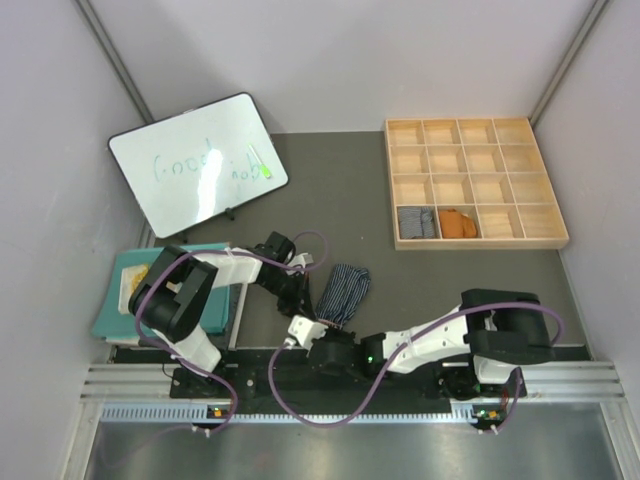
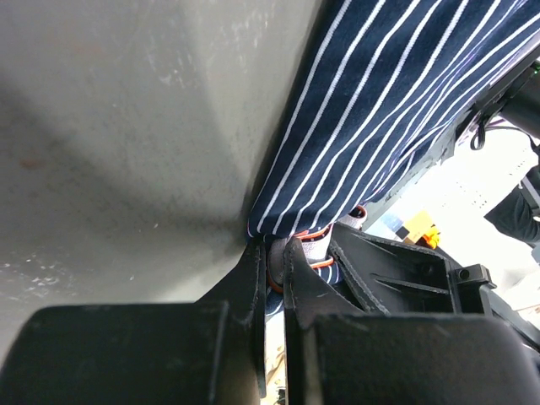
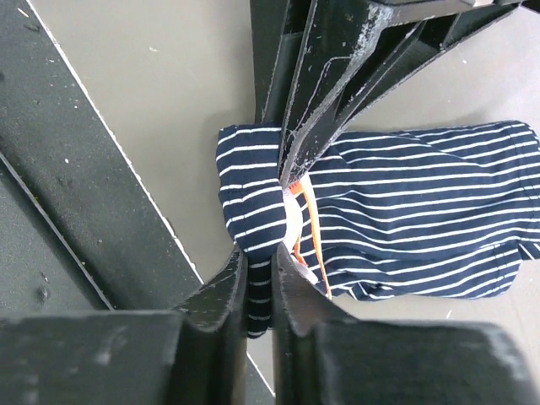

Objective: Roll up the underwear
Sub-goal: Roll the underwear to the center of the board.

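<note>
Well left of the fingers, a plain grey wall (image 1: 60, 150), and near it a stiff teal object at the table's left edge. Beyond the fingers and to their left, a tilted white dry-erase board (image 1: 200, 165) with faint green writing. Under everything, a dull grey-brown table surface (image 1: 330, 190), bare between board and fingers.

Pinched tight in the left gripper (image 2: 270, 246): one corner of the dark navy white-striped cloth underwear (image 1: 343, 292), spread on the surface and stretching away past the fingertips. Clamped in the right gripper (image 3: 260, 253), just beside the left: the adjoining bunched edge of that cloth, white-and-orange trim showing between the two grips. On the near side of the right fingers, a black strip (image 3: 84, 211) along the table edge.

Well right of the fingers and farther off, a pale wooden gridded tray (image 1: 476, 121); in its nearest row, a grey pinstriped pair (image 1: 415, 222) in the leftmost cell, a rust-orange pair (image 1: 458, 224) in the next. Open surface between fingers and tray; another grey wall (image 1: 600, 200) close beside the tray's right side.
</note>
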`<state>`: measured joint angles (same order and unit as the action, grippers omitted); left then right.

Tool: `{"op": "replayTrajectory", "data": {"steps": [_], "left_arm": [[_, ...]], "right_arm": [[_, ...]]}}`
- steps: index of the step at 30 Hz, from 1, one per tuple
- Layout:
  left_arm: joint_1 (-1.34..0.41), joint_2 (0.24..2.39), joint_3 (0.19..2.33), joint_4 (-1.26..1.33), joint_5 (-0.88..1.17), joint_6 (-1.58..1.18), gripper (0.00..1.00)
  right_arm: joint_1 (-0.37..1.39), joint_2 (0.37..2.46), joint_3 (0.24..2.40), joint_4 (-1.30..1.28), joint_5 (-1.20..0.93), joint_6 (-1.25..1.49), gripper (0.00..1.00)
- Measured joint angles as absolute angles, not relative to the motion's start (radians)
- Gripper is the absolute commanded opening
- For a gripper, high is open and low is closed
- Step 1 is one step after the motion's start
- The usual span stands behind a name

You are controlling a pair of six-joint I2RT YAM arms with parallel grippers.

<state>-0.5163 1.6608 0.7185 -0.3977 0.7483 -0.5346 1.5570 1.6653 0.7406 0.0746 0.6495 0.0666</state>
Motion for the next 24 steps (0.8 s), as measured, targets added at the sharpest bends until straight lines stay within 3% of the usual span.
{"op": "replayTrajectory", "data": {"steps": [3,5,8,11,24], "left_arm": [[-0.515,1.659,0.715,-0.393,0.749,-0.538,0.15],[-0.513,1.649,0.702,-0.379,0.746,-0.55,0.39],[-0.503,1.603,0.67,-0.354,0.728,-0.587,0.57],[-0.488,1.519,0.638,-0.335,0.7,-0.625,0.61],[-0.476,1.144,0.474,-0.028,0.548,-0.699,0.61]], "right_arm": [[1.546,1.662,0.741,0.075,0.624,0.059,0.0],[1.528,1.649,0.741,0.069,0.581,0.06,0.0],[1.478,1.615,0.73,0.07,0.475,0.079,0.0],[1.414,1.571,0.698,0.096,0.358,0.115,0.0],[1.046,1.518,0.58,0.264,-0.26,0.359,0.0]]}}
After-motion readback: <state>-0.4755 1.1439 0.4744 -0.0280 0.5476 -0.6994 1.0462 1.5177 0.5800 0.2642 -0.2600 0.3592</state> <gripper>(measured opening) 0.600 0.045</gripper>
